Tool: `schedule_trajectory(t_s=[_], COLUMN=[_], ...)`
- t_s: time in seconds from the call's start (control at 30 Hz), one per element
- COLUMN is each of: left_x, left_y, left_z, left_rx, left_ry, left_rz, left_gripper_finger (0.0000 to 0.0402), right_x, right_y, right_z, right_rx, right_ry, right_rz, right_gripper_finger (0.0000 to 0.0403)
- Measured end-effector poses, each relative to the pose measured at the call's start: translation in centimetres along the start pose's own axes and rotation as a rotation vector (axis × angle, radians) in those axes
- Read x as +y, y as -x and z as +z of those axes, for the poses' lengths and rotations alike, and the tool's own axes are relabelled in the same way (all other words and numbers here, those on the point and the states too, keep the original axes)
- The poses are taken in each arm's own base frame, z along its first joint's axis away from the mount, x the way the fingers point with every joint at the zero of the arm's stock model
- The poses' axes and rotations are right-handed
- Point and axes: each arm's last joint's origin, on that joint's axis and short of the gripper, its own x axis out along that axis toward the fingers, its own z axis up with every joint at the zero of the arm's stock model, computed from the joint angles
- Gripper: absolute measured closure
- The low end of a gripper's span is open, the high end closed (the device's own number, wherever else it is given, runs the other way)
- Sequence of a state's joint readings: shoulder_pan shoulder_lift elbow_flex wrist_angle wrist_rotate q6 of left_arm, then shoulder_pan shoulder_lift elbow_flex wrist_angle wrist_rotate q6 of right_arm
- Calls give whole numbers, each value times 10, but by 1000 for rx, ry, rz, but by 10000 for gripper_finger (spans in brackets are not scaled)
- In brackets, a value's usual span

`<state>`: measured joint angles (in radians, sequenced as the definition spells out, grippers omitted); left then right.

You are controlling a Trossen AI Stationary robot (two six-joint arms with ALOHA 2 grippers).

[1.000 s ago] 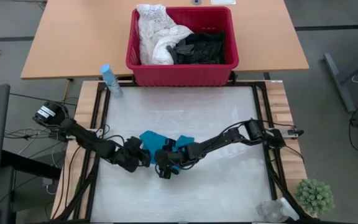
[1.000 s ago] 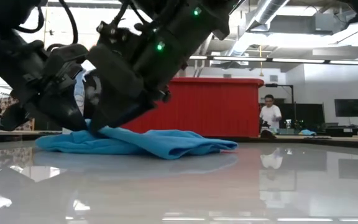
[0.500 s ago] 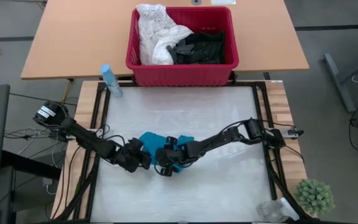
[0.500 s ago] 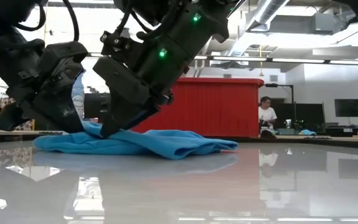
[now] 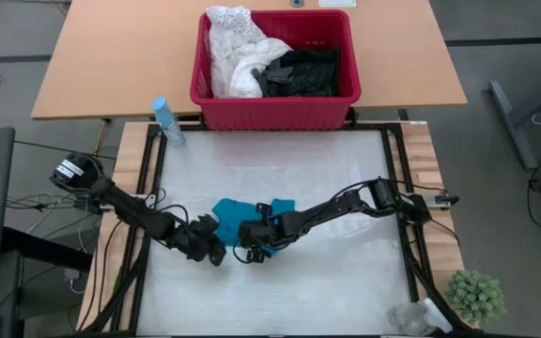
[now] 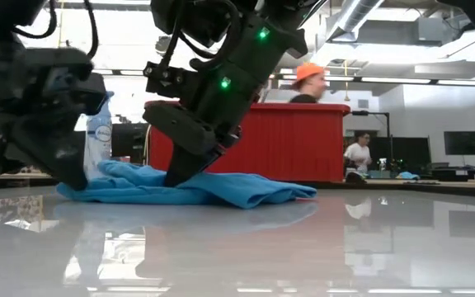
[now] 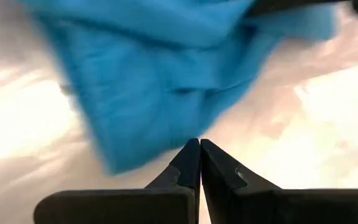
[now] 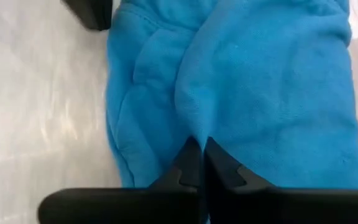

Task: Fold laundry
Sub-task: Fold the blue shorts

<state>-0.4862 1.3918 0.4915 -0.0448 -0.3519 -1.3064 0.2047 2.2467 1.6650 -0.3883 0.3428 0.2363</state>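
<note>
Pinching a fold of the teal garment [image 8: 253, 93], the right gripper [image 5: 245, 253] had its jaws closed on the cloth near the middle of the white table [image 5: 346, 178], with a ridge of fabric drawn up between its fingertips in the right wrist view. Just at its nine o'clock, the left gripper [image 5: 216, 255] sat with its jaws pressed together and nothing between them, its tips at the garment's edge over bare tabletop in the left wrist view. From the low view, the teal garment [image 6: 221, 188] lay bunched and flat on the glossy surface, with the right gripper planted on its top and the left gripper [image 6: 72, 177] beside it. At the table's twelve o'clock, the red basket [image 5: 275, 108] stood on a wooden desk [image 5: 101, 66], holding the white garment [image 5: 233, 52] on its nine o'clock side and black garments [image 5: 303, 70] on its three o'clock side. A spray bottle [image 5: 165, 120] stood at the table's eleven o'clock corner, and a small green plant [image 5: 475, 296] at its five o'clock. Beyond the basket in the low view, a person in an orange cap [image 6: 309, 82] and another person [image 6: 358, 153] were in the room.
</note>
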Motion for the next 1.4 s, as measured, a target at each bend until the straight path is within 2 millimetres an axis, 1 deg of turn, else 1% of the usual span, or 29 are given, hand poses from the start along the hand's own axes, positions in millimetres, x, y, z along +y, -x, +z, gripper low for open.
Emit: schedule_trajectory(t_s=[0.07,0.17,0.23,0.33,0.57,0.7,0.77,0.83,0.93,0.97,1.07,1.2,1.3,1.4], left_x=[6,13,15,14,11,-6,-9,-8,-3,-3,3,10,7,5], left_y=[0,1,1,1,2,13,18,22,26,26,21,5,-2,-5], left_z=[-1,0,1,2,4,9,10,11,11,10,9,5,3,3], left_rx=[-33,-91,-129,-149,-189,-284,-326,-354,-305,-314,-359,-365,-348,-361], left_ry=[-22,-23,-24,-17,-8,-11,-28,-49,-74,-69,-63,-40,-54,-81], left_rz=[65,151,168,162,138,-4,-29,-15,11,16,39,21,-31,-41], left_gripper_finger=[401,401,401,402,401,401,401,401,401,402,401,401,401,402], right_x=[1,3,5,9,11,10,10,10,11,11,11,11,11,11], right_y=[0,1,4,8,17,18,18,18,18,18,18,18,18,18], right_z=[-2,-4,-4,-4,-2,-3,-4,-4,-4,-4,-4,-5,-5,-5], right_rx=[14,31,32,29,23,35,38,40,45,44,44,49,55,56], right_ry=[7,17,23,31,41,45,46,47,50,50,50,52,61,62], right_rz=[-2,-3,0,5,0,-5,-5,-6,-6,-6,-6,-6,-4,1], right_gripper_finger=[365,378,385,385,385,385,385,385,385,385,385,385,385,385])
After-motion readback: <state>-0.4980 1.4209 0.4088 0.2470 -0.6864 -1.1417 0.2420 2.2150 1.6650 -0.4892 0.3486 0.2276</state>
